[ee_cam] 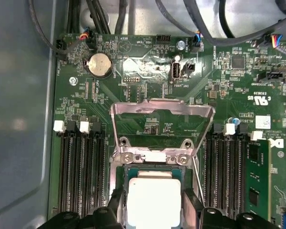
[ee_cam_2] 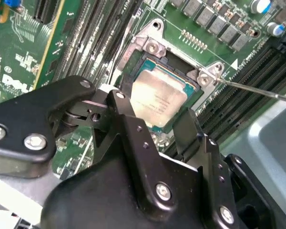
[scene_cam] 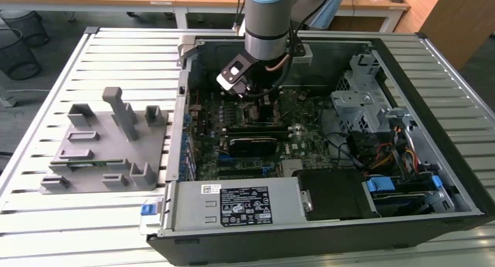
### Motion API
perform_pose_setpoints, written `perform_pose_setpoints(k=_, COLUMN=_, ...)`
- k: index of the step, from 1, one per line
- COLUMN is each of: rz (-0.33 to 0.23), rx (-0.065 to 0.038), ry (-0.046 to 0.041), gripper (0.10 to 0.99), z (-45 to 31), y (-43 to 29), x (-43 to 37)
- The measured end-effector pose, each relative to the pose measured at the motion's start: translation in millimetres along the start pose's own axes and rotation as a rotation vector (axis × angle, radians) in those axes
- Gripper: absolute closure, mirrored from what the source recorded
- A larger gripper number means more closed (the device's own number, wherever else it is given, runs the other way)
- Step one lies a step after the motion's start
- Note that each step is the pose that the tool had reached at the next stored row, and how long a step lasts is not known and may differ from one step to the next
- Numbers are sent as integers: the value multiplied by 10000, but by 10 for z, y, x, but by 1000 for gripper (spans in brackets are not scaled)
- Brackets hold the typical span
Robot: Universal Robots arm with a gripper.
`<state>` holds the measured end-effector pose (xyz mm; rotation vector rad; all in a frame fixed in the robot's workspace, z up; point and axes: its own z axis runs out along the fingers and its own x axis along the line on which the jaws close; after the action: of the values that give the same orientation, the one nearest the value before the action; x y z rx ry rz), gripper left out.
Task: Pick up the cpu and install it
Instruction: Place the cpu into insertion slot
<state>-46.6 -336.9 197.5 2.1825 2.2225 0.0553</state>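
The cpu (ee_cam: 152, 198), a small square chip with a shiny silver top on a green base, lies level in the dark socket frame (ee_cam_2: 155, 47) on the motherboard. My gripper (ee_cam: 153, 214) stands straight over it, its black fingers (ee_cam_2: 121, 109) apart on either side of the chip, so it is open around it. In the second wrist view the cpu (ee_cam_2: 157, 98) shows between the two fingers of the gripper (ee_cam_2: 155, 114). In the exterior view the gripper (scene_cam: 246, 94) reaches down into the open computer case (scene_cam: 402, 52), at the far part of the board.
The socket's metal load plate (ee_cam: 162, 112) stands tilted up, and its thin lever (ee_cam_2: 257, 89) sticks out sideways. Memory slots (ee_cam: 81, 171) flank the socket, one holding a green stick (ee_cam: 257, 181). A grey plastic fixture (scene_cam: 108, 145) lies on the slatted table at the exterior view's left.
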Motion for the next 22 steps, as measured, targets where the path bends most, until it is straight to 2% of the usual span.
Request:
perform_pose_setpoints(k=5, rz=0, rx=0, ry=0, gripper=490, z=-61, y=3, x=0)
perform_pose_setpoints(k=7, rz=0, rx=0, ry=1, gripper=612, z=-76, y=3, x=0)
perform_pose_setpoints(k=8, rz=0, rx=0, ry=0, gripper=612, z=-85, y=4, x=0)
perform_pose_setpoints(k=10, rz=0, rx=-1, ry=1, gripper=729, z=-100, y=4, x=1)
perform_pose_setpoints(k=11, rz=0, rx=0, ry=0, gripper=729, z=-107, y=5, x=1)
perform_pose_setpoints(k=13, rz=0, rx=0, ry=1, gripper=847, z=-117, y=5, x=1)
perform_pose_setpoints(k=14, rz=0, rx=0, ry=0, gripper=847, z=-121, y=5, x=1)
perform_pose_setpoints(k=16, rz=0, rx=0, ry=1, gripper=965, z=-129, y=6, x=1)
perform_pose_setpoints(k=22, rz=-1, rx=0, ry=-4, gripper=980, z=-146, y=6, x=1)
